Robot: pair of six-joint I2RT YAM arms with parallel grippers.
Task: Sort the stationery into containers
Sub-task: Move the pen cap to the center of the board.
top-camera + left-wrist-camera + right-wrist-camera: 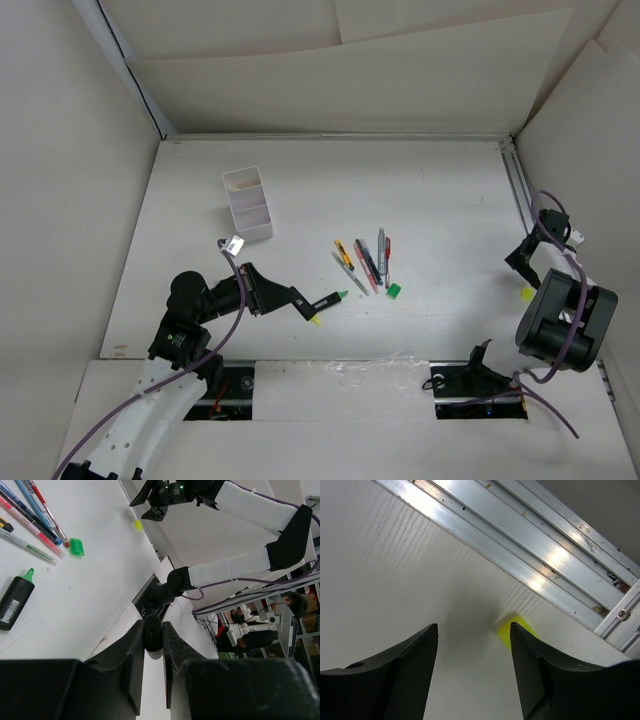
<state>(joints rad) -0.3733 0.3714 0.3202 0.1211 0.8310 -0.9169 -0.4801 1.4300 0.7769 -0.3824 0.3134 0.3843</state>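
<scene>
**Centre on the cap before closing**

The small yellow plastic cap point(505, 631) lies on the white desk point(395, 570) just beside the silver aluminium rail point(520, 555), partly hidden behind one finger of the spread right claw point(473, 625). Shift the claw railward to straddle the cap, then lower. The left claw point(152, 625) pinches a small dark item point(152, 635).

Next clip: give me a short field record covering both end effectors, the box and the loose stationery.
left end effector: shut on yellow-tipped highlighter
right end effector: open, yellow cap beside one fingertip
white box: three compartments, beyond left arm
loose on table: pens, green cap, green-tipped highlighter
</scene>
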